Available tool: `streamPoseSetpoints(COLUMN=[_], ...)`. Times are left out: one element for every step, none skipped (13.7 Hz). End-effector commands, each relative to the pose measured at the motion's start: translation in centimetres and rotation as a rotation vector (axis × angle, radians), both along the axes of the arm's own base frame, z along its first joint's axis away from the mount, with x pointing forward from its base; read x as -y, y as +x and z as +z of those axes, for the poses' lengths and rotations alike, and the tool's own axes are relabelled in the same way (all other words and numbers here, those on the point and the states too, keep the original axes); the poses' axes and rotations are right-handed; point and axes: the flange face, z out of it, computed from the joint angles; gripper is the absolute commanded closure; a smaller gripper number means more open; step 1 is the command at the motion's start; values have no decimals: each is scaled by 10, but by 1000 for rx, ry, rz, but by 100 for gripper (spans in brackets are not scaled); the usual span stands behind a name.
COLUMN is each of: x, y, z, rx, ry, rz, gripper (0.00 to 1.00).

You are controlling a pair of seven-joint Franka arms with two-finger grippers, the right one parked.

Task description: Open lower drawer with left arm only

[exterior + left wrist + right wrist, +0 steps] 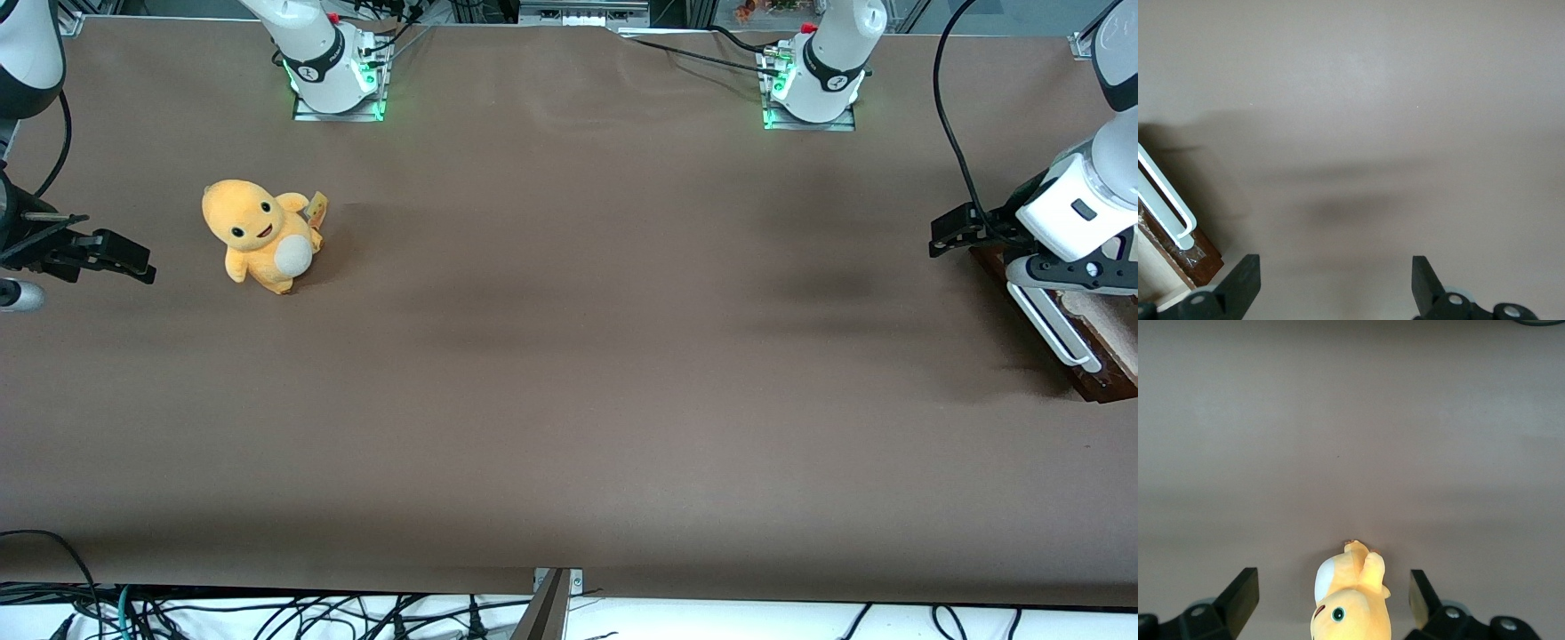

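The lower drawer (1105,384) sits at the working arm's end of the table, dark brown wood with a long white bar handle (1053,324). None of its inside shows, so it looks shut. The left arm (1080,209) hangs over it. The gripper (953,235) is open and holds nothing; it hovers above bare table in front of the drawer, apart from the handle. In the left wrist view the gripper (1336,287) has its fingertips (1245,277) spread wide, with the handle (1165,207) and the drawer front (1199,261) off to one side.
An orange plush toy (262,236) stands on the brown table toward the parked arm's end, also seen as the plush toy (1351,600) in the right wrist view. A black cable (956,133) loops down to the working arm's wrist. Two arm bases (813,89) stand farthest from the front camera.
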Motion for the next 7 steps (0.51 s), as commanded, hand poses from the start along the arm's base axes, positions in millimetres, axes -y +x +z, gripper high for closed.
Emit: streamPoseSetpoints(x=[-1, -1, -3, -3, -2, -3, -3], y=[-5, -4, -4, -4, -4, -6, -6], z=[-4, -5, -5, -5, -5, -6, -5], rx=[-16, -17, -17, -17, -19, -30, -30], ry=[24, 24, 24, 24, 24, 24, 24], rz=[-4, -4, -1, -1, -3, -1, -3], gripper=[0, 0, 0, 0, 0, 0, 0])
